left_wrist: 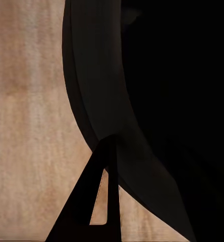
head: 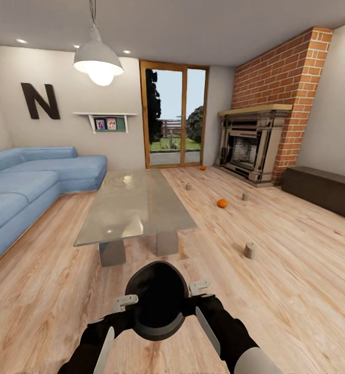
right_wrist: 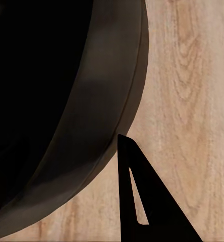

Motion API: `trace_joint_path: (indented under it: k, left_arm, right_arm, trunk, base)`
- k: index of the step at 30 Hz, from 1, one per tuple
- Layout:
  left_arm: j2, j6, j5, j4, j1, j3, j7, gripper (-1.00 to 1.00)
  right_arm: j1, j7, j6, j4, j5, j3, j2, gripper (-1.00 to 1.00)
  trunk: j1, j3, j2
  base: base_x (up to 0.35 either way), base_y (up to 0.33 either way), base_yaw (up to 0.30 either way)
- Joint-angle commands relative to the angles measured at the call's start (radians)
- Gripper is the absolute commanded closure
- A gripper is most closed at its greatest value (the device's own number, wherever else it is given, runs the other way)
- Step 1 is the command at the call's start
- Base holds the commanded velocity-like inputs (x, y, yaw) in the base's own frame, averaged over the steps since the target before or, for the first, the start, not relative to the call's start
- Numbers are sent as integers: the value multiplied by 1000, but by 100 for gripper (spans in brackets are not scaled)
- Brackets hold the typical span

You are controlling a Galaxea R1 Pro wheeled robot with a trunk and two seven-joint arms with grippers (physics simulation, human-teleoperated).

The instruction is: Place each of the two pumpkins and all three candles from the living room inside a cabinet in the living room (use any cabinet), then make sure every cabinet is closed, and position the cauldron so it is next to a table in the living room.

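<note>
Both grippers, left gripper and right gripper, hold the black cauldron by its rim, above the floor and near the glass table. I think it should go down slowly just beside the table, both arms level, releasing only when it rests

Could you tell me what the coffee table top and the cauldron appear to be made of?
Table top: likely glass or polished stone, since it mirrors the ceiling lights. Cauldron: matte black, perhaps cast iron, with only a dull sheen on its wall.
</note>
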Motion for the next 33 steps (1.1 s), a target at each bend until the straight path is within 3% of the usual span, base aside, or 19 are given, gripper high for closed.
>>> trace_joint_path:
  k: [1,21,33]
  left_arm:
    - [0,0,-8,0,0,10,0,100]
    - [0,0,-8,0,0,10,0,100]
    - [0,0,-8,0,0,11,0,100]
  right_arm:
    - [-1,3,-55,-28,-6,-1,0,100]
    - [-1,3,-57,-28,-6,-1,0,100]
    - [-1,3,-57,-28,-6,-1,0,100]
  trunk:
    - [0,-4,0]
    - [9,-81,-5]
    - [9,-81,-5]
  base:
    - [0,0,51]
    - [0,0,4]
    - [0,0,0]
